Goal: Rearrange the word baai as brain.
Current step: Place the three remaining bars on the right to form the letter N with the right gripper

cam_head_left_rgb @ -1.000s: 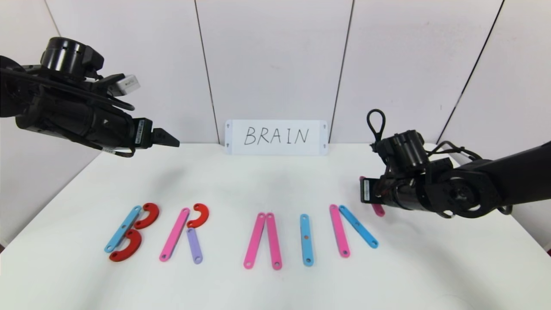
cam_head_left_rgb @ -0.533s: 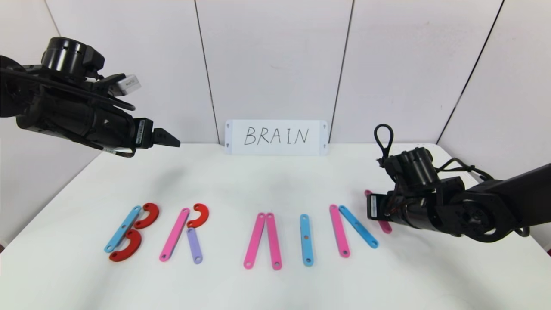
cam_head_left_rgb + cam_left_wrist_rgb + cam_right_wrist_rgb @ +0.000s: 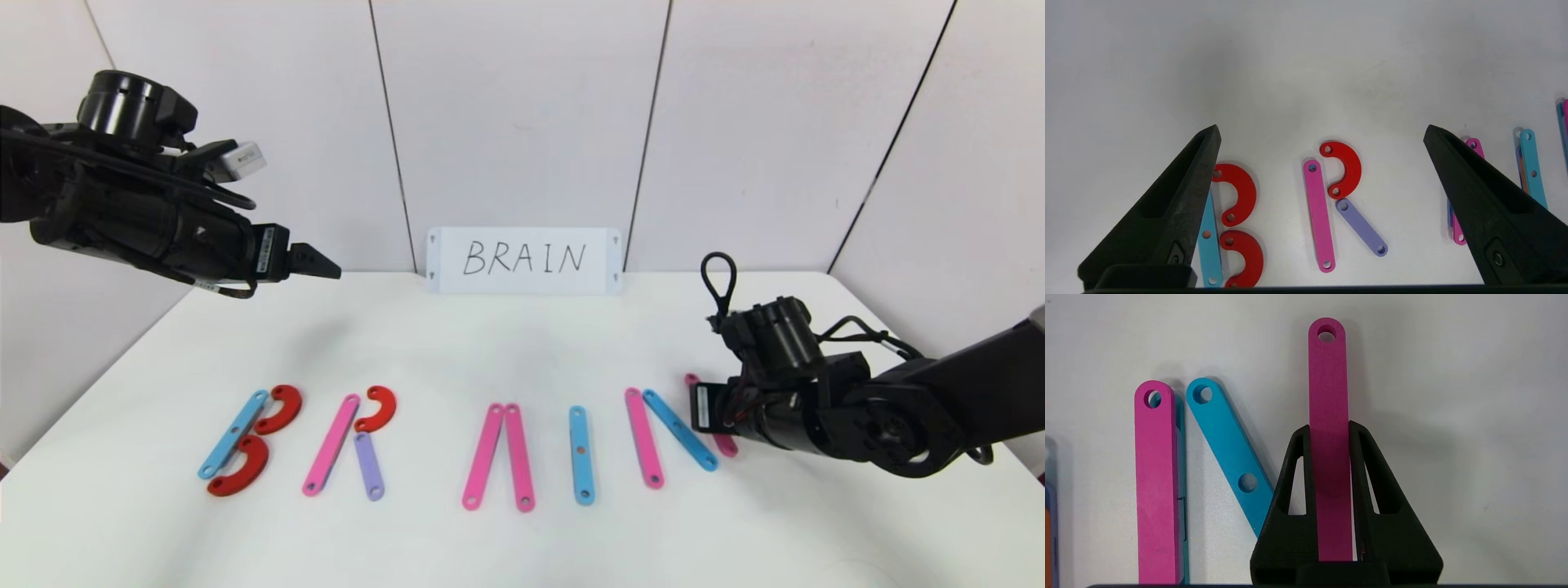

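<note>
The right gripper (image 3: 1329, 433) has its jaws clamped on a long pink strip (image 3: 1329, 396), gripping it across its width with the far, holed end standing out well beyond the fingertips. The strip looks thin, rigid and light, so it should neither sag nor flex in the hold, but its smooth flat faces could let it swivel between the jaws if the free end catches the table; a pinch across the narrow edges near the middle, as here, seems the soundest hold. In the head view this gripper (image 3: 694, 406) sits low at the right end of the word, the held strip (image 3: 723, 443) just beside the slanted light-blue strip (image 3: 680, 429) that leans from the upright pink strip (image 3: 643, 438), so it will likely form the last stroke of the N. Room is tight on that side, since the blue strip lies close and a nudge would skew it, while the white table (image 3: 816, 531) to the right and toward the front edge is bare. Leftward lie the blue I (image 3: 580, 454), the pink A pair (image 3: 500, 457), the R (image 3: 351, 441) and the B (image 3: 245, 441). The left gripper (image 3: 322, 263) hangs high above the table's left rear, jaws wide apart and holding nothing.
</note>
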Robot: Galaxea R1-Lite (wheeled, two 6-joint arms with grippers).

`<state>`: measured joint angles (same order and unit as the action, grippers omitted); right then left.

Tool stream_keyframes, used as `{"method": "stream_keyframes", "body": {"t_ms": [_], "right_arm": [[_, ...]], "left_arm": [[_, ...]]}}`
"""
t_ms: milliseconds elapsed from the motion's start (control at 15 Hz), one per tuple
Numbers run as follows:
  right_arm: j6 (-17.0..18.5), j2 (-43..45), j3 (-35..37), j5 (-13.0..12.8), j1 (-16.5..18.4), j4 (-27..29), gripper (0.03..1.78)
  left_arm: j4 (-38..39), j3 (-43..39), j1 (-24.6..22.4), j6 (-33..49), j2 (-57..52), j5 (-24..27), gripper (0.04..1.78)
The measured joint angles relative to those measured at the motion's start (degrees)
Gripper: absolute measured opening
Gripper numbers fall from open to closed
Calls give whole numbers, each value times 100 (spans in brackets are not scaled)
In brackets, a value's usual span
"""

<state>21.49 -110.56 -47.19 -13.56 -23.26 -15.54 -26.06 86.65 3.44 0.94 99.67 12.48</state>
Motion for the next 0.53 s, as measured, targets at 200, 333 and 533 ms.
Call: {"method": "stream_keyframes", "body": {"t_ms": [200,333,533], "right_arm": [[0,-35,22,-41,0,-24,27],[6,-39,30,-35,2,-68,31],[11,-44,41,-37,9,-68,54]], "left_arm": [[2,0,0,0,0,0,174],[2,0,0,0,-6,0,174],[2,0,0,0,-6,0,174]]}}
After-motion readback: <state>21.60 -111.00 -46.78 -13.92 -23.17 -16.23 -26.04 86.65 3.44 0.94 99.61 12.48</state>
